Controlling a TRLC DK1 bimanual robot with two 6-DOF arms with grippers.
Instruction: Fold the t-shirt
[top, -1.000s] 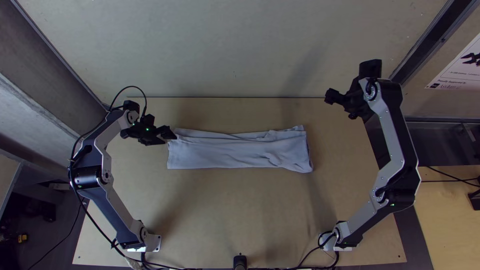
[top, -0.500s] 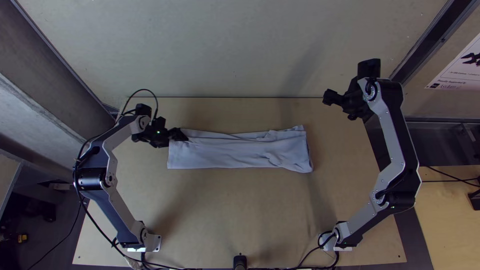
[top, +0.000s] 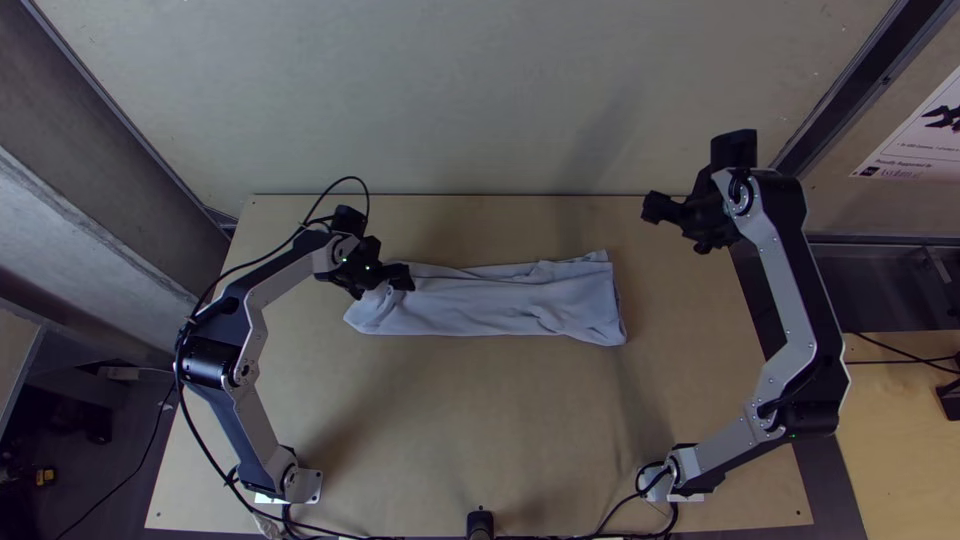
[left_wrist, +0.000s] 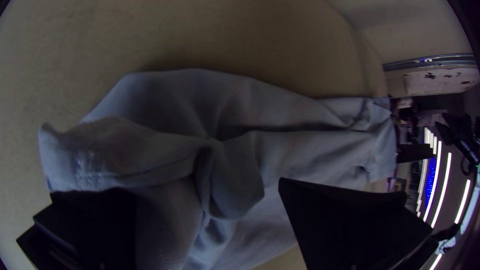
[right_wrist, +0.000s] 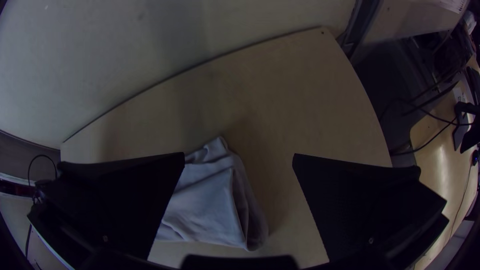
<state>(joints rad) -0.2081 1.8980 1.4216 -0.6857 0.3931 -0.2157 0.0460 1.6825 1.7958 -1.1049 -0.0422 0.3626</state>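
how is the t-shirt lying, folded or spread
Folded: the t-shirt lies in a long narrow strip on the table, layers showing at one end.

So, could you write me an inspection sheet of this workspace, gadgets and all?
Surface: light wooden table.
Job's things: pale t-shirt, folded into a long strip, rumpled at its left end.
Clutter: small black device at the table's near edge.
Left gripper: at the rumpled end, fingers apart, cloth between them.
Right gripper: fingers apart, off the cloth, to its right.
Cables: black cable looping above the left arm's wrist; others at the near edge.
Surroundings: pale wall behind; printed sheet at right.
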